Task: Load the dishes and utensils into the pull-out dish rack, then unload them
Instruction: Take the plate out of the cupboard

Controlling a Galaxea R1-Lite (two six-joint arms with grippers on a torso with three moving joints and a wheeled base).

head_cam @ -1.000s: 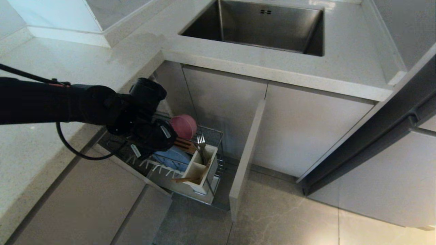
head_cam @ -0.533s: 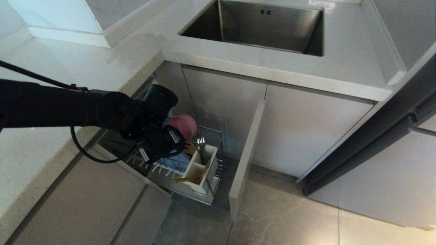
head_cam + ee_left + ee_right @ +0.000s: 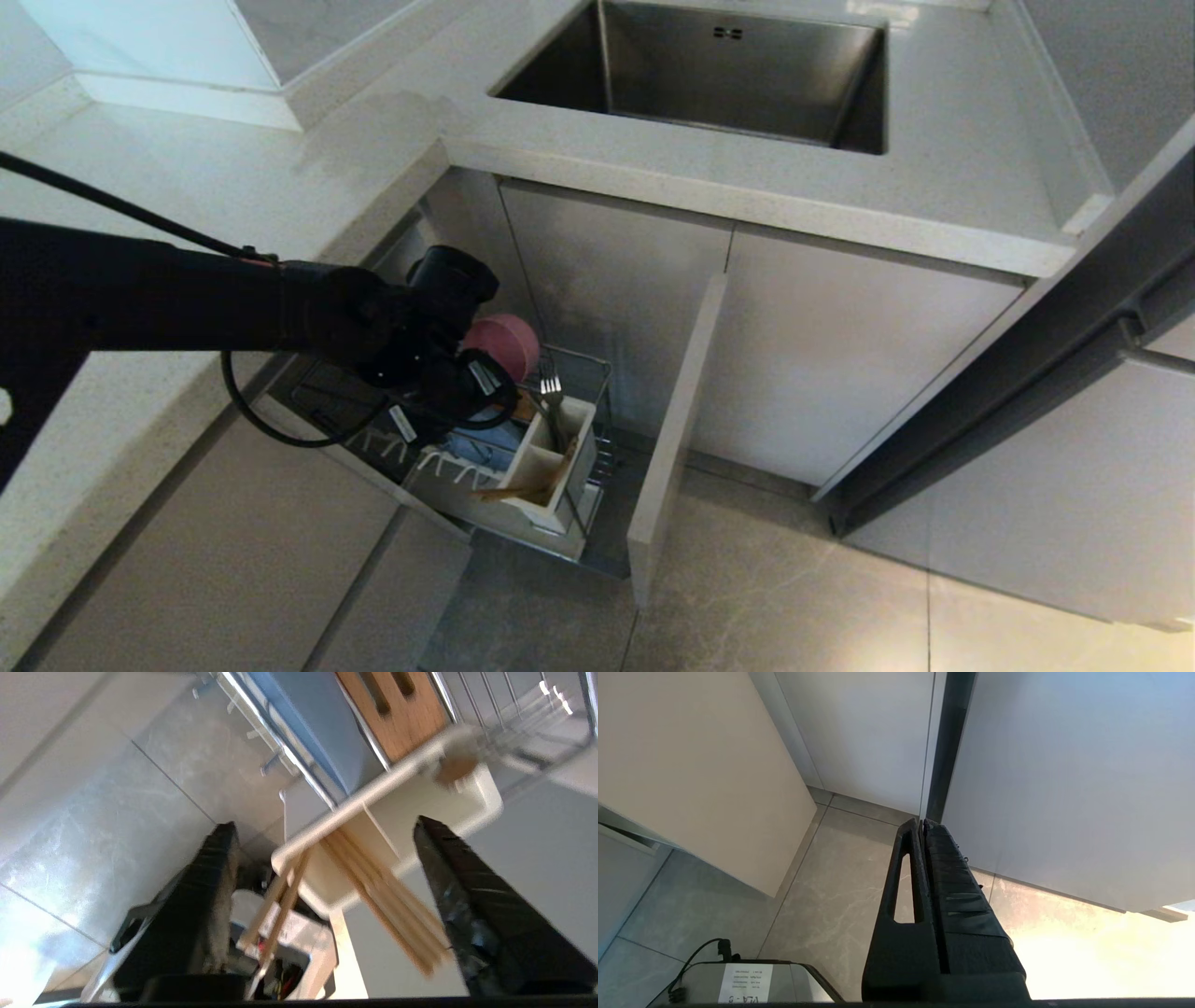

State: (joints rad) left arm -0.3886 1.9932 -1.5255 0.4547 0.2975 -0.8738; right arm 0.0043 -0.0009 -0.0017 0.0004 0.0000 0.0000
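Left gripper (image 3: 322, 826): my jaws wide apart, empty, above the utensil box (image 3: 420, 812).
Right gripper (image 3: 923, 823): jaws closed, parked.
Counted: several chopsticks (image 3: 275, 905), one fork (image 3: 551, 385).

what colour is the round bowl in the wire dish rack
Pink; the round plastic bowl shows best in the head view.

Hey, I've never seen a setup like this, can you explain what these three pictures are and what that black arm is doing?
It is a two-armed robot. One picture looks down from its head; the other two come from cameras on its wrists. The left gripper hangs over a pulled-out chrome wire dish rack with fingers spread, holding nothing. The rack holds a round pink plastic bowl, a shallow blue plate, a silver metal fork and light wooden chopsticks in a white utensil box. The right gripper is parked, shut, above the floor.
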